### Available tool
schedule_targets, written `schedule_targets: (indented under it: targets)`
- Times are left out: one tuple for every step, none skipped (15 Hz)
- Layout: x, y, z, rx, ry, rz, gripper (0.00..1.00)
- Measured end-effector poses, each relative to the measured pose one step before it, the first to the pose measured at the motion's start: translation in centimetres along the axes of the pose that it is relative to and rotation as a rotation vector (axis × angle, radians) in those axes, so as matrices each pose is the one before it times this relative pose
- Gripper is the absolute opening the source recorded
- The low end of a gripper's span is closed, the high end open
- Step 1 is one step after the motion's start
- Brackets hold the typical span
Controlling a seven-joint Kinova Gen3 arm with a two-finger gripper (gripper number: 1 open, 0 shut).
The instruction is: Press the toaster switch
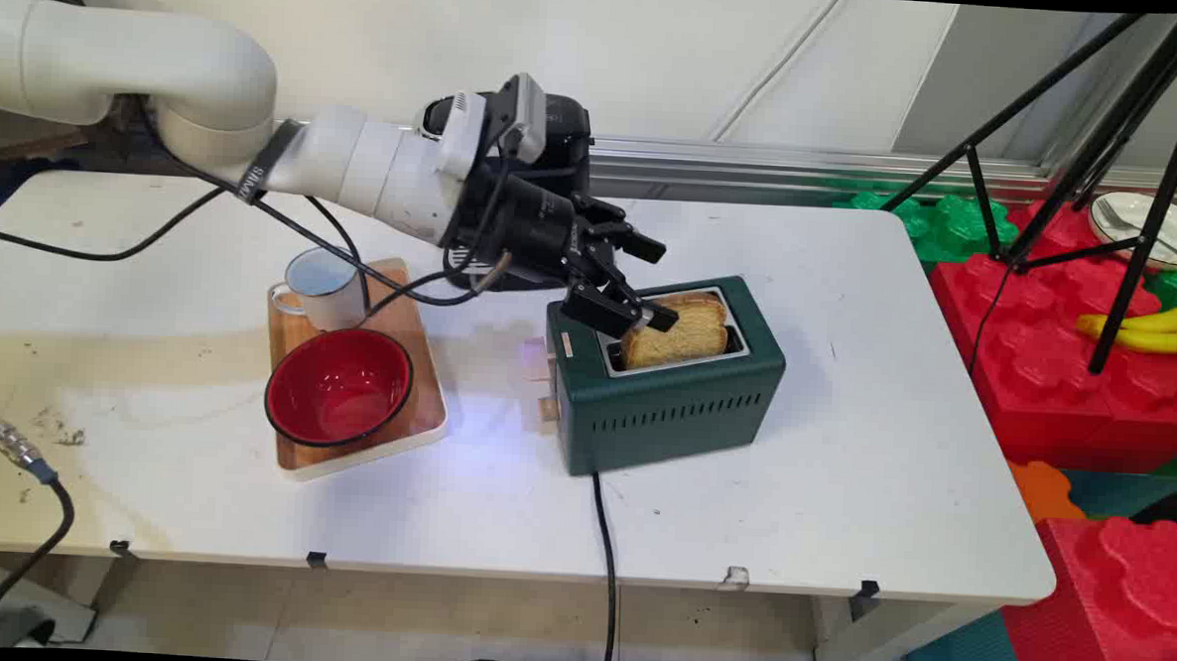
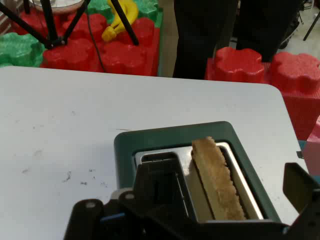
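A dark green toaster (image 1: 675,404) stands in the middle of the white table (image 1: 841,461), and a slice of browned toast (image 1: 683,335) sticks up out of its slot. My gripper (image 1: 648,281) reaches in from the left and hangs open just above the toaster's left end. In the hand view the toast (image 2: 217,185) stands on edge in the right slot of the toaster (image 2: 150,142). My gripper (image 2: 230,182) is spread wide, with one finger on each side of the slice and neither touching it. The left finger hides most of the other slot.
Left of the toaster a wooden board (image 1: 421,403) carries a red bowl (image 1: 340,386) and a white enamel mug (image 1: 324,287). The toaster's black cord (image 1: 607,540) runs off the front edge. Right of the table are red and green foam blocks (image 1: 1044,370), a black tripod (image 1: 1131,195) and bananas (image 1: 1145,330).
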Motion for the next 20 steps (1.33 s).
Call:
schedule_targets:
  targets:
    - [0.074,0.033,-0.184,-0.00012,0.00111,0.00295,1.0]
    - [0.072,0.066,-0.289,-0.00073,0.00052,0.00453,1.0]
    - [0.1,0.081,-0.474,-0.00016,-0.00007,0.00733,1.0]
    - [0.066,0.092,-0.574,0.00097,-0.00185,0.00862,1.0]
    - [-0.004,0.1,-0.563,-0.00056,-0.00349,0.00827,1.0]
    - [-0.045,0.065,-0.511,0.00105,-0.0038,0.00632,1.0]
    - [-0.11,0.096,-0.565,0.00058,-0.00472,0.00646,1.0]
    - [-0.24,0.101,-0.786,0.00066,-0.0079,0.00778,1.0]
    - [-0.319,0.12,-0.79,0.00006,-0.00849,0.00701,1.0]
    - [-0.309,0.102,-0.658,-0.00107,-0.00705,0.00637,1.0]
    - [-0.414,0.106,-0.759,-0.00076,-0.008,0.00593,1.0]
    - [-0.436,0.122,-0.757,-0.00022,-0.00743,0.00564,1.0]
    - [-0.404,0.08,-0.561,-0.0025,-0.00654,0.00456,1.0]
    - [-0.483,0.085,-0.63,-0.00119,-0.00657,0.00439,1.0]
    - [-0.503,0.091,-0.607,0.00018,-0.00554,0.00341,1.0]
    - [-0.458,0.046,-0.405,-0.00058,-0.00466,0.00183,1.0]
    - [-0.64,0.07,-0.501,-0.0001,-0.00665,0.00265,1.0]
    - [-0.484,0.061,-0.317,-0.00078,-0.00529,0.00244,1.0]
    - [-0.507,0.061,-0.285,0.00007,-0.00527,0.00157,1.0]
    - [-0.548,0.063,-0.268,-0.00053,-0.00505,0.00205,1.0]
